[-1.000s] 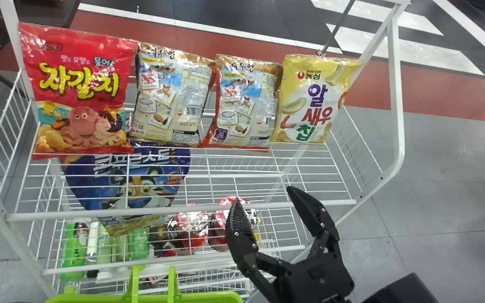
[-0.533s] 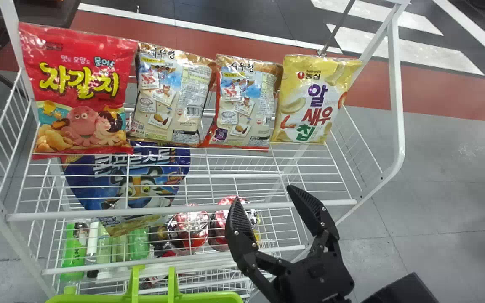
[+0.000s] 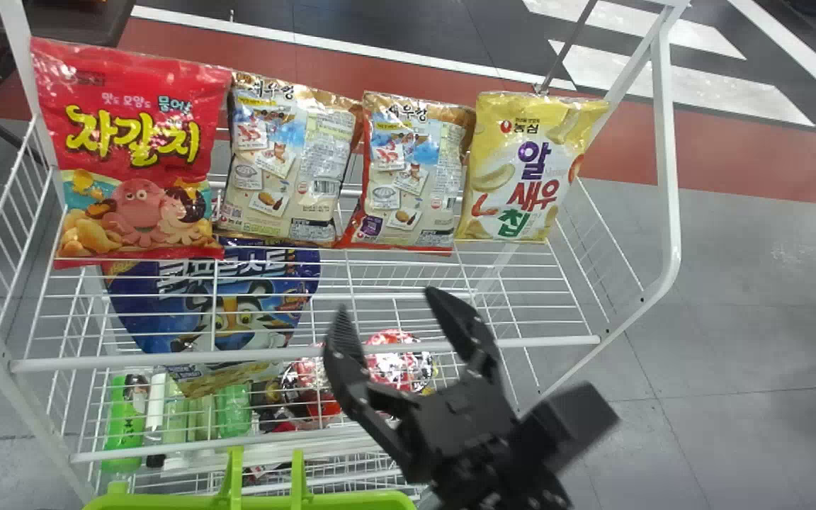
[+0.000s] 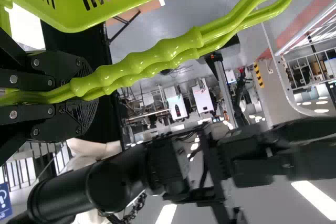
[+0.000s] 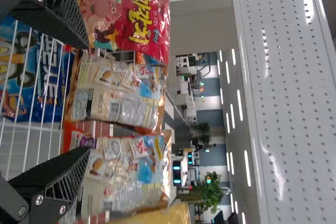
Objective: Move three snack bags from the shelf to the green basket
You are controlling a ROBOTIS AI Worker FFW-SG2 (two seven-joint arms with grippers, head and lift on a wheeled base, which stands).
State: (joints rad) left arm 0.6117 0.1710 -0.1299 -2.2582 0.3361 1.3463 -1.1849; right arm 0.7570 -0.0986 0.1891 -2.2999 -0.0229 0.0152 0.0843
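- Right claw (image 3: 388, 301): two fingers spread well apart. Seen at the front edge of the upper shelf (image 3: 167, 359), right of its midpoint, tips directed toward the rear edge.
- Right wrist view: the beige snack bags lie ahead of the spread fingers; whether a fingertip touches any bag cannot be told.
- Left claw (image 4: 86, 95): clamped on the paired handles (image 4: 131, 69) of the green basket (image 3: 238, 501), one finger on each side of them.
- Green basket: located in front of the shelf's front edge, toward the left; its rim is seen at the bottom of the head view.
- Snack bags: four, all on the upper shelf, upright in a row along its rear edge.
- Red snack bag (image 3: 135, 152): at the rear left corner.
- First beige snack bag (image 3: 287, 163): just beside the red one, printed back outward.
- Second beige snack bag (image 3: 411, 173): just to the right of the first, likewise back outward.
- Yellow snack bag (image 3: 525, 166): at the rear right corner, beside the second beige one.
- Blue bag (image 3: 227, 304): beneath the upper shelf, left half, seen through the wires.
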